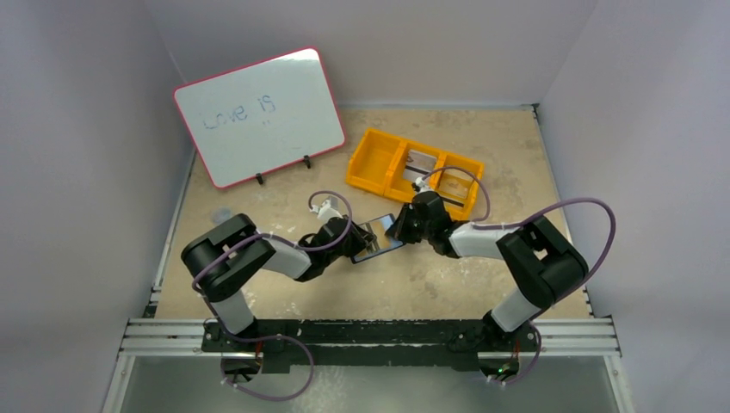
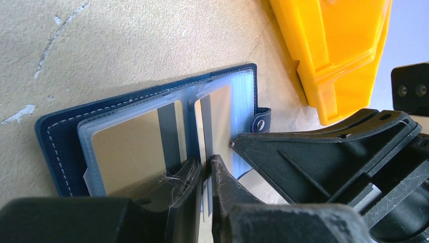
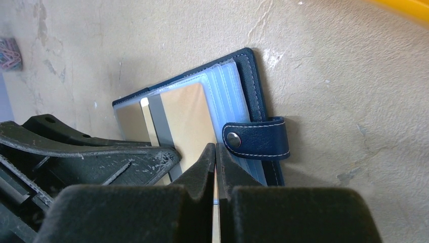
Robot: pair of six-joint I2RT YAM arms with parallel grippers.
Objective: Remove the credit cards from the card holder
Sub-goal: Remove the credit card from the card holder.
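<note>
The navy card holder point(image 1: 380, 234) lies open on the table between my two grippers. In the left wrist view its cover point(image 2: 55, 134) holds pale see-through pockets with two tan-looking credit cards, a left one point(image 2: 131, 147) and a right one point(image 2: 221, 109), each with a dark stripe. My left gripper point(image 2: 206, 168) is shut on a thin pocket leaf at the holder's middle. My right gripper point(image 3: 216, 152) is shut on the near edge of a striped card point(image 3: 187, 114), beside the snap tab point(image 3: 258, 137). Both grippers show in the top view, left point(image 1: 355, 245) and right point(image 1: 400, 228).
An orange three-compartment tray point(image 1: 368, 163) stands just behind the holder, with greyish flat pieces in two compartments. A whiteboard point(image 1: 262, 116) leans at the back left. Coloured paper clips point(image 3: 10, 53) lie at the far left of the right wrist view. Walls close in three sides.
</note>
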